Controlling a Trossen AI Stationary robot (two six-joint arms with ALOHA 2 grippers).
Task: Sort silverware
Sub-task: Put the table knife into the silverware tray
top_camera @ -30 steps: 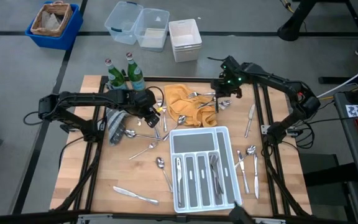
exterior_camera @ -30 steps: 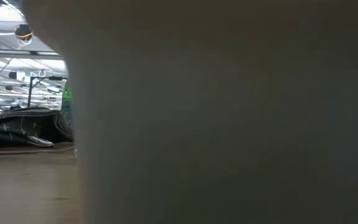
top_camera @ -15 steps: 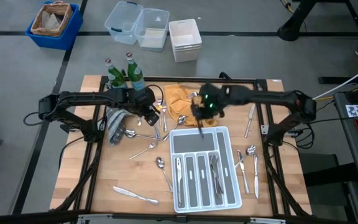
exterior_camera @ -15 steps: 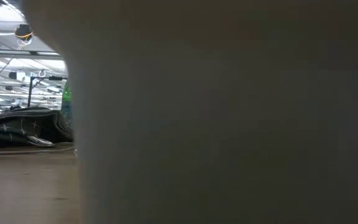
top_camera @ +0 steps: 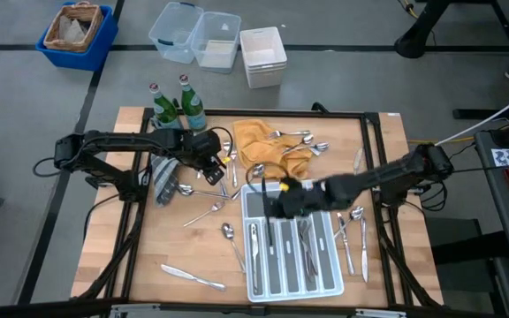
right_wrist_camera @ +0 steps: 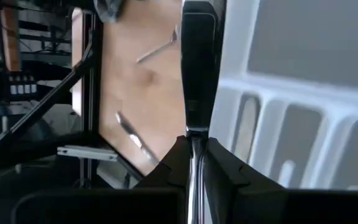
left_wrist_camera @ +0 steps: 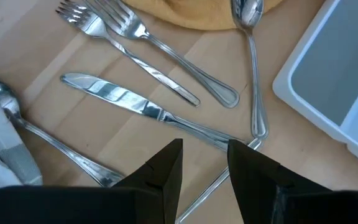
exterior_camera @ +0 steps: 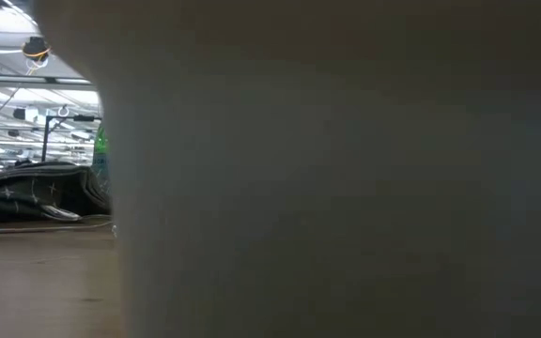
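My right gripper (top_camera: 272, 205) is over the white compartmented tray (top_camera: 336, 265), shut on a slim piece of silverware (right_wrist_camera: 197, 62); I cannot tell which kind. My left gripper (top_camera: 217, 166) is open well above a table knife (left_wrist_camera: 135, 106) lying flat on the wood, left of the tray. Two forks (left_wrist_camera: 135, 43) and a spoon (left_wrist_camera: 253, 68) lie flat beside that knife. More silverware lies in the tray's slots (top_camera: 306, 243), on the yellow cloth (top_camera: 259, 141) and around the tray. The low view is blocked by a pale surface close to the lens. My right gripper pinches the slim piece (right_wrist_camera: 196, 134) near its middle between its two fingers (right_wrist_camera: 222, 162). The piece runs straight on past the fingertips, along the fingers. It is lifted clear, one end (right_wrist_camera: 197, 18) over the tray's left part.
Two green bottles (top_camera: 170, 106) stand at the table's far left, and a grey cloth (top_camera: 164, 177) lies under the left arm. Loose pieces lie right of the tray (top_camera: 352, 230) and near the front left (top_camera: 188, 276). Bins (top_camera: 193, 35) stand beyond the far edge.
My right gripper has gone from the far side by the yellow cloth toward the near edge and to the left, ending over the tray. It carries the slim piece of silverware, lifted clear, with it.
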